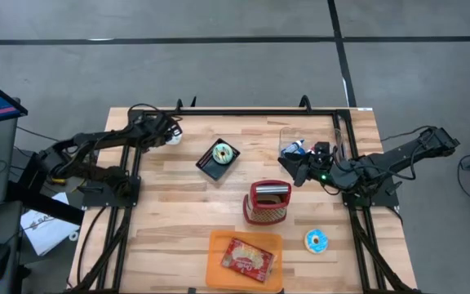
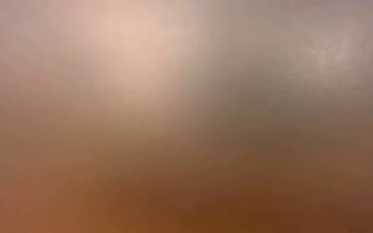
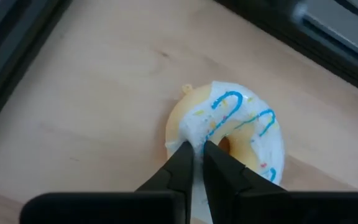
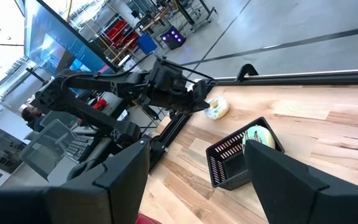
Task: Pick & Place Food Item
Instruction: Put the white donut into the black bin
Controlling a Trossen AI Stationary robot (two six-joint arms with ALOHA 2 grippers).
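Observation:
A white-frosted donut (image 3: 241, 124) with blue squiggles is held tilted in my left gripper, coming up off the wooden table (image 1: 170, 196) at its far left corner; it also shows as a donut (image 4: 216, 109) in the right wrist view. My left gripper (image 3: 197, 149) slants down onto it and is shut on its ring. In the high view the left gripper (image 1: 168, 133) covers most of the donut. My right gripper (image 1: 288, 161) hangs open above the table's far right part, holding nothing. The low view shows only blur. My left gripper pinches the donut's ring (image 3: 197, 134) between its two fingers, on the side nearest the wrist. One fingertip (image 3: 219, 155) stands at the hole and the other on the outer part. The fingers slant down from above. The donut is tilted and coming up off the table.
A black basket (image 1: 212, 166) holding a green-frosted donut stands at the table's middle far part. A red container (image 1: 268, 202), an orange tray (image 1: 219, 261) with a red packet, and a blue donut (image 1: 317, 240) lie nearer. A clear box (image 1: 308, 135) stands far right.

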